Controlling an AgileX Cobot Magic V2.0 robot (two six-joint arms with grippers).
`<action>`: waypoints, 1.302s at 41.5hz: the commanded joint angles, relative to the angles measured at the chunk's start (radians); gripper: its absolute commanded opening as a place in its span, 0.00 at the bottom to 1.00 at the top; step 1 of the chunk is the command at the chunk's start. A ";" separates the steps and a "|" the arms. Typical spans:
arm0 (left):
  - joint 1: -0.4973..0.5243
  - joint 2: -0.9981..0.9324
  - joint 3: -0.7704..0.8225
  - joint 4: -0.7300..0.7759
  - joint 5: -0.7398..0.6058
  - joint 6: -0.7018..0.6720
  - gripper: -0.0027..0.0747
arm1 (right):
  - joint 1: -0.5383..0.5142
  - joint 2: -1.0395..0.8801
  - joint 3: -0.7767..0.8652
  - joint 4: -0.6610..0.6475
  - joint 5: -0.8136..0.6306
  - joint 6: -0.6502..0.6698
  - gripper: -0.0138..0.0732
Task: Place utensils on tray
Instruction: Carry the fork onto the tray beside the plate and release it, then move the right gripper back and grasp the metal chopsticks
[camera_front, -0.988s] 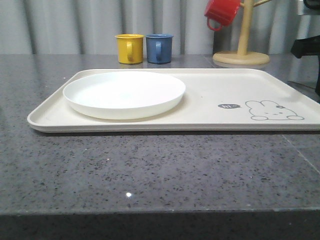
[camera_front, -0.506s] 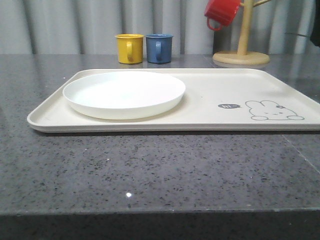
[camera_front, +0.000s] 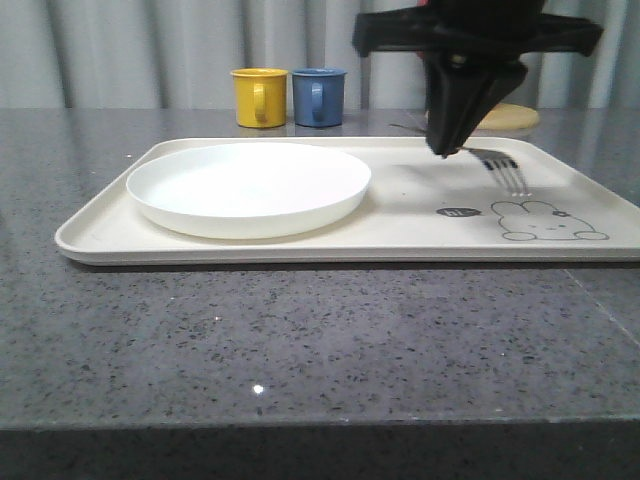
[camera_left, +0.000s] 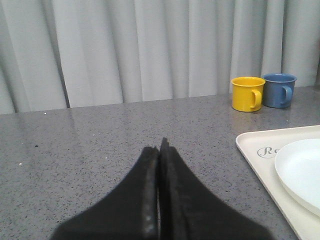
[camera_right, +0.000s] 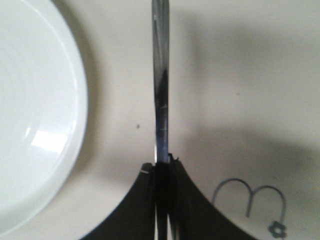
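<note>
The cream tray (camera_front: 100, 238) lies across the grey counter, and the round white plate (camera_front: 248, 185) rests on its left half. My right gripper (camera_front: 446, 150) hangs over the tray's right half, shut on a silver fork (camera_front: 508, 172) whose tines stick out just above the bunny drawing (camera_front: 545, 222). In the right wrist view the fork handle (camera_right: 161, 75) runs out from between the shut fingertips (camera_right: 162, 162), above bare tray (camera_right: 240, 75) and beside the plate (camera_right: 35, 110). My left gripper (camera_left: 160, 147) is shut on nothing over the counter, left of the tray corner (camera_left: 250, 145).
A yellow mug (camera_front: 259, 96) and a blue mug (camera_front: 319, 96) stand behind the tray. A wooden stand's base (camera_front: 520, 117) peeks out behind my right arm. Grey speckled counter stretches in front of the tray and to its left.
My right arm has swung in from the right over the tray with the fork in its grip, covering the red mug and the wooden stand. Plate and tray have not moved.
</note>
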 joint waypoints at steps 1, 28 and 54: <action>0.001 0.008 -0.026 -0.008 -0.089 -0.003 0.01 | 0.006 -0.006 -0.062 -0.030 -0.037 0.058 0.09; 0.001 0.008 -0.026 -0.008 -0.089 -0.003 0.01 | 0.006 0.099 -0.112 -0.116 -0.049 0.294 0.22; 0.001 0.008 -0.026 -0.008 -0.089 -0.003 0.01 | -0.007 0.042 -0.261 -0.143 0.115 0.208 0.67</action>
